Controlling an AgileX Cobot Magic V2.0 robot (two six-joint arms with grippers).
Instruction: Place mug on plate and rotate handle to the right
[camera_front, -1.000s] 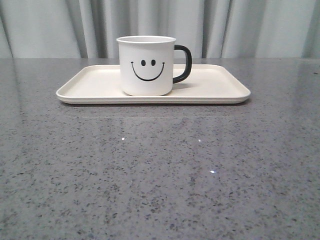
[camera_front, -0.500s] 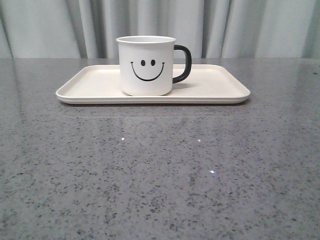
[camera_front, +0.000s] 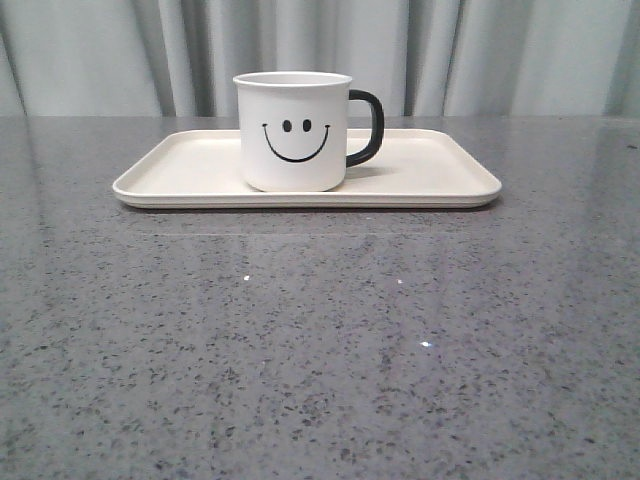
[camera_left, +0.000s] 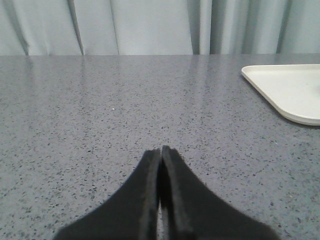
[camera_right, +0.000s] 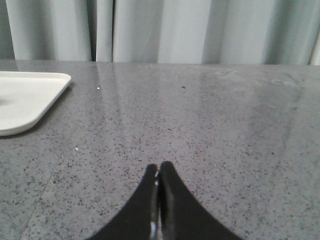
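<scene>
The white mug (camera_front: 292, 130) with a black smiley face stands upright on the cream plate (camera_front: 180, 170), a little left of the plate's middle. Its black handle (camera_front: 367, 127) points to the right. Neither gripper shows in the front view. My left gripper (camera_left: 160, 150) is shut with nothing in it, low over the grey table, and a corner of the plate (camera_left: 290, 90) lies off to one side of it. My right gripper (camera_right: 159, 166) is also shut and empty, with the opposite plate corner (camera_right: 25, 100) off to its side.
The speckled grey table (camera_front: 320, 340) stretches from the plate toward the camera. A pale pleated curtain (camera_front: 500, 50) hangs behind the table's far edge.
</scene>
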